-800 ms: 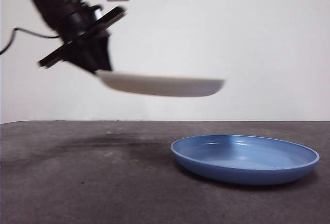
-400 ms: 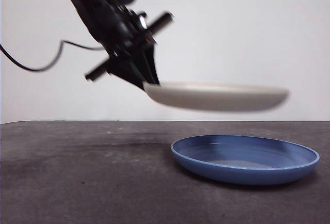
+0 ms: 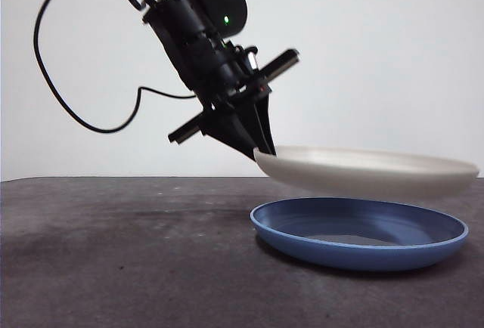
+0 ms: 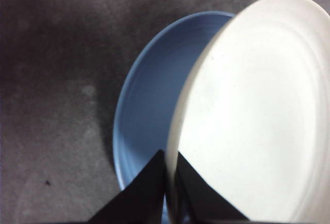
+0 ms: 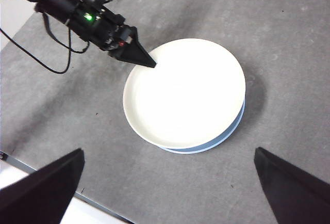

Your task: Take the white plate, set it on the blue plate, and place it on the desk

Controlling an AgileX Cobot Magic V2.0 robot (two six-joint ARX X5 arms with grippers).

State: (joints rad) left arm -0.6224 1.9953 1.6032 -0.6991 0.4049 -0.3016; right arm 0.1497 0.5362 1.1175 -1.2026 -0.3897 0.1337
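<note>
My left gripper [image 3: 261, 149] [image 4: 168, 164] is shut on the rim of the white plate [image 3: 370, 171] [image 4: 252, 115] [image 5: 183, 91], which it holds almost level just above the blue plate [image 3: 359, 235] [image 4: 149, 95] [image 5: 227, 133]. The blue plate rests on the dark grey desk [image 3: 113, 252] [image 5: 289, 53]. From above, the white plate covers nearly all of the blue one, with only a blue sliver showing. My right gripper [image 5: 167, 182] hovers high over the desk, its jaws wide open and holding nothing.
The left arm [image 3: 197, 41] [image 5: 87, 15] reaches in from the upper left, trailing a black cable [image 3: 68, 101]. A white wall [image 3: 378, 56] stands behind the desk. The desk's edge [image 5: 46, 180] shows near the right gripper's jaw.
My left gripper has carried the white plate rightward and downward, from high at the left to just above the blue plate.
</note>
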